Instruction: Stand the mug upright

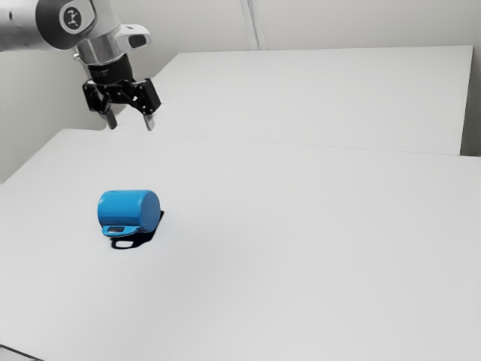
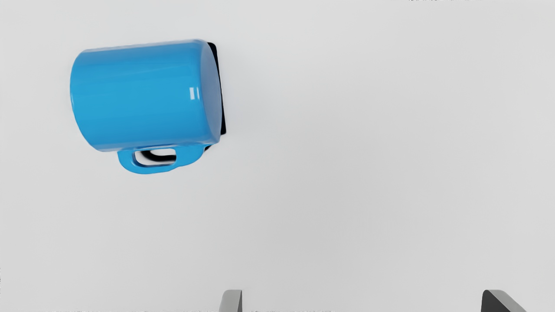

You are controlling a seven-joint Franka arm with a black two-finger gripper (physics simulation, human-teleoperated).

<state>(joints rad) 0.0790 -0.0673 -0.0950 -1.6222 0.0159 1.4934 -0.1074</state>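
High over the table, the gripper (image 1: 131,122) hangs in the exterior view's upper left, open, its two fingers wide apart with nothing between them. A blue mug (image 1: 122,209) lies on its side on the table, its base toward the exterior view's right and its handle low on the near side. In the wrist view the mug (image 2: 143,95) is seen from above, apart from the fingers, with its handle against the table side and its opening turned away from sight. The gripper (image 2: 362,299) shows its two separated fingertips there.
The white table (image 1: 301,248) carries the mug and its dark shadow. Beyond it is another white surface (image 1: 323,98) in front of the pale walls. A dark thin line (image 1: 21,353) crosses the exterior view's lower left corner.
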